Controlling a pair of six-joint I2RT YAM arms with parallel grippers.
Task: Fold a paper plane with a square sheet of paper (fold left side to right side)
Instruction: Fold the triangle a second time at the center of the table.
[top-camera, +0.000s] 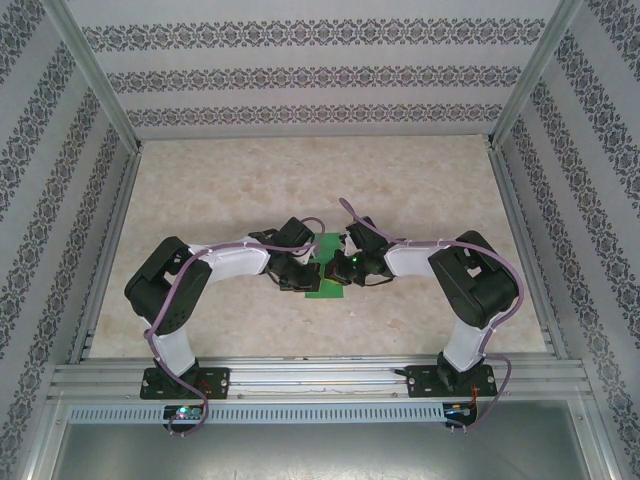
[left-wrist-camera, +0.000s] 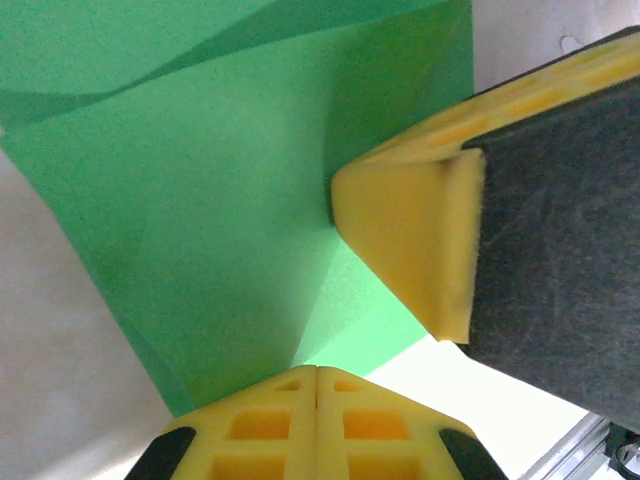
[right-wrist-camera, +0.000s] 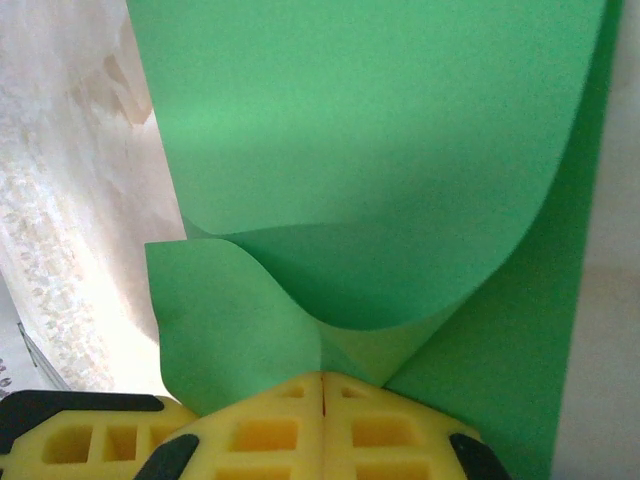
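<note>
Near the middle of the table (top-camera: 300, 180): green paper (top-camera: 326, 270), mostly covered in the overhead view. Pinched at its edge by the left gripper (left-wrist-camera: 317, 372), pads (left-wrist-camera: 260, 425) pressed tight together on the sheet — creased there and sloping up off the tabletop. Pinched likewise by the right gripper (right-wrist-camera: 322, 378), clamped on a flap curled over in a smooth bulge. Seemingly resting against the paper, one yellow finger (left-wrist-camera: 400, 235) of the right gripper, close beside the left
</note>
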